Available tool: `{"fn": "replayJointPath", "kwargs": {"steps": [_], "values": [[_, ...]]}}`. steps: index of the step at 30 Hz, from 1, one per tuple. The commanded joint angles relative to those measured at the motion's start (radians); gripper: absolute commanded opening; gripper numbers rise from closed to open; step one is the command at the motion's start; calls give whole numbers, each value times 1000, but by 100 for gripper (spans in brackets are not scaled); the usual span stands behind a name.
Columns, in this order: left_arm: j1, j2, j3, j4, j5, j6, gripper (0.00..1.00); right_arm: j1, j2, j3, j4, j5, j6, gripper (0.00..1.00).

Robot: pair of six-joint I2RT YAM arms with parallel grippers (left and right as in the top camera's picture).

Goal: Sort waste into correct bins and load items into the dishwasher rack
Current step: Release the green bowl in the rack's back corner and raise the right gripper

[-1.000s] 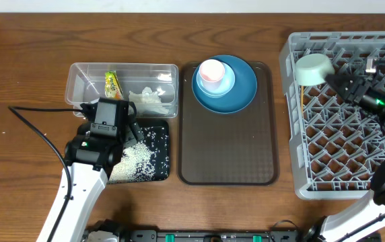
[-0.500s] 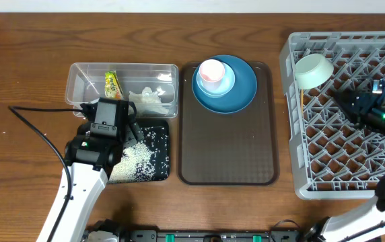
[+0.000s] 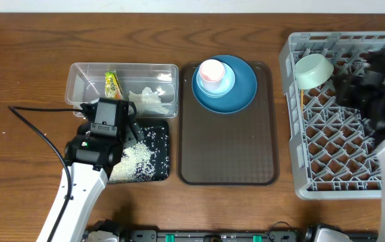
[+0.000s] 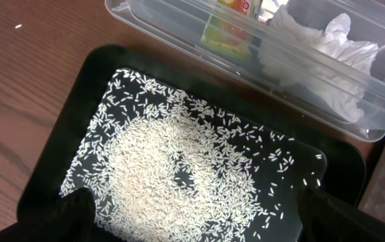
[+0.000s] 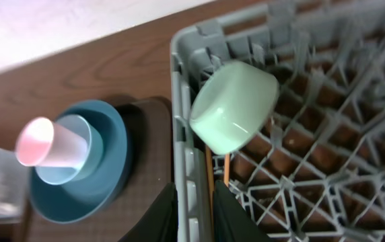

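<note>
The mint bowl (image 5: 236,107) lay tipped on its side in the rack's (image 3: 300,134) far-left corner, propped on pegs, with the chopsticks (image 5: 225,176) just under it. It looked loosely seated. A brush from the right arm, passing over that corner, could probably roll it off the pegs or over the rim.

Left of the rack, the cup (image 3: 211,70) sat in the blue bowl (image 3: 227,84) on the plate (image 3: 243,94), all on the brown tray (image 3: 226,154). A pinch on the cup might drag the bowl along, and a tilt while lifting could slide the stack apart.

Farther left of the rack, the wrapper (image 3: 112,84) and tissue (image 3: 149,99) lay in the clear bin (image 3: 85,74), and the rice (image 3: 135,158) in the black tray (image 3: 162,171). A low sweep there could scatter grains.

The right gripper (image 5: 196,191) hung over the rack, its jaws only a slit apart, with nothing between them and touching nothing. The left gripper (image 4: 196,202) hovered above the rice with its jaws spread wide and empty.
</note>
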Motion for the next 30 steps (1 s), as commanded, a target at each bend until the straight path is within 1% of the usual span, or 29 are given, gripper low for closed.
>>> {"fn": "replayJointPath", "kwargs": {"steps": [1,4,7,11,14,15,21,30], "values": [[5,5,5,-1,-9,6,98,126,18,6,18,333,-55,15],[5,5,5,-1,-9,6,98,209,61,6,55,457,-54,9],[5,5,5,-1,-8,6,98,246,102,6,90,471,-55,6],[5,5,5,-1,-9,6,98,250,158,6,150,494,-54,1],[5,5,5,-1,-8,6,98,250,206,6,201,524,-59,1],[5,5,5,-1,-8,6,98,250,223,6,222,525,-80,1],[5,5,5,-1,-8,6,98,251,325,6,338,480,-153,1],[5,5,5,-1,-8,6,98,238,437,6,407,482,-156,1]]}}
